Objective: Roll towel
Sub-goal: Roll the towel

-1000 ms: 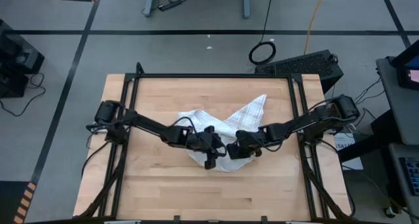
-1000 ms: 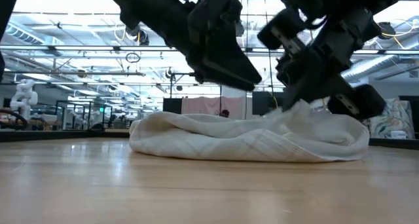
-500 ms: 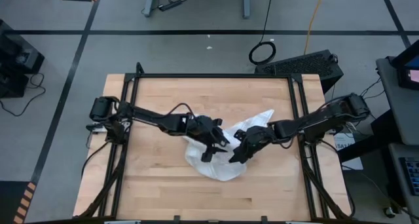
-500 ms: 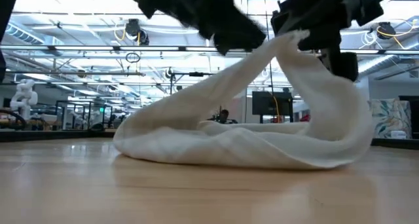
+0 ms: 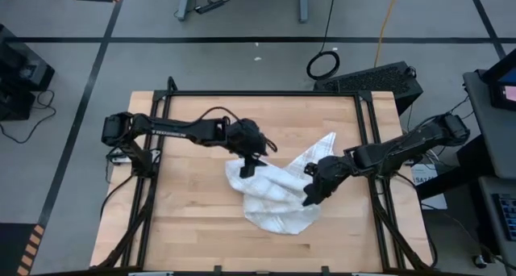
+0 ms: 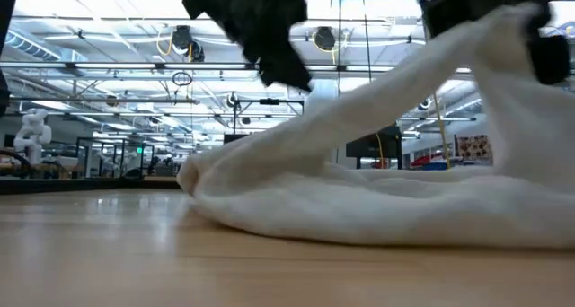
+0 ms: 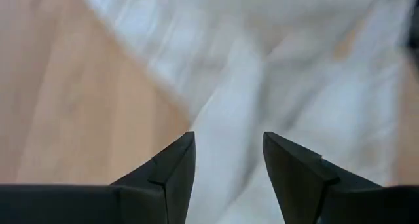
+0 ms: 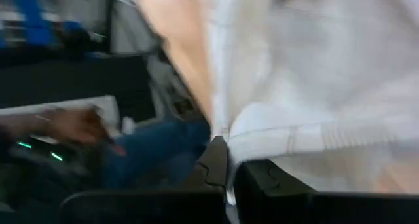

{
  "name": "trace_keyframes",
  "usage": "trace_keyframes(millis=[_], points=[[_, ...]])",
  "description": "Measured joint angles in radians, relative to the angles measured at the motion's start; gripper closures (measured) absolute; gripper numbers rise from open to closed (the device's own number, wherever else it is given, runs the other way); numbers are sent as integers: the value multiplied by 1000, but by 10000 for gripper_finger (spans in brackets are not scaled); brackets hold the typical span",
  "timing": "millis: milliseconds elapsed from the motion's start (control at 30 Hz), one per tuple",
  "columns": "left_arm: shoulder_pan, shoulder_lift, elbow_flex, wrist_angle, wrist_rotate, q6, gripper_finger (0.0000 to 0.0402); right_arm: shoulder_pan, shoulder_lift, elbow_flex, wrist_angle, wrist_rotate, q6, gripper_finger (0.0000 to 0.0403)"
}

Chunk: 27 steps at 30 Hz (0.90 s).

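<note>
The white towel [image 5: 278, 191] with thin grey check lines lies crumpled at the middle of the wooden table [image 5: 185, 227]. One corner [image 5: 324, 139] points toward the far right. My left gripper [image 5: 251, 165] is open and empty, raised over the towel's left part [image 7: 275, 73]. My right gripper [image 5: 311, 197] is shut on the towel at its right side and holds that part up. In the low view the cloth [image 6: 377, 163] rises in a slope from the table to the right gripper [image 6: 539, 38]. My right gripper pinches a hemmed edge of the towel [image 8: 262, 140] between its two fingers; one layer or several, I cannot tell. The held part is lifted clear [image 6: 503, 38]. From there the cloth slopes down fairly taut to the bulk, which lies on the table [image 6: 296, 208].
A black frame [image 5: 266, 94] runs around the tabletop. Bare wood shows at the table's left [image 5: 177, 195], far side [image 5: 266, 115] and near edge [image 5: 266, 252]. Beyond the table, a person's hand [image 8: 72, 126] shows in the right wrist view.
My right gripper has risen and gone toward the table's right edge with the towel's edge, drawing the bunched cloth up into a slope and spreading it toward the near right. My left gripper has come off the towel, going up and toward the far edge.
</note>
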Motion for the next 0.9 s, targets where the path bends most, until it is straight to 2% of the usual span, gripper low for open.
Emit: trace_keyframes(millis=[100, 233, 333, 467, 600, 767, 833, 900], points=[[47, 0, 0, -122, -61, 6, 217, 37, -26, -1, -17, -2, 29, 403], [106, 12, -41, -158, -86, 4, 217, 72, -55, -1, -35, 2, 58, 403], [141, 26, -75, -118, -33, -21, 217, 85, -59, -2, -48, 6, 61, 403], [158, 73, -85, -142, 92, -114, 217, 85, -59, -1, -50, 22, 61, 402], [122, 81, -84, -121, 112, -132, 217, 84, -59, -1, -55, 76, 54, 402], [45, 109, -85, -45, 100, -127, 217, 84, -58, -1, -60, 85, 34, 402], [11, 129, -81, 37, 47, -116, 217, 84, -58, -1, -71, 89, 25, 402], [-22, 156, -85, 48, -21, -101, 217, 84, -58, -1, -77, 90, 18, 402]])
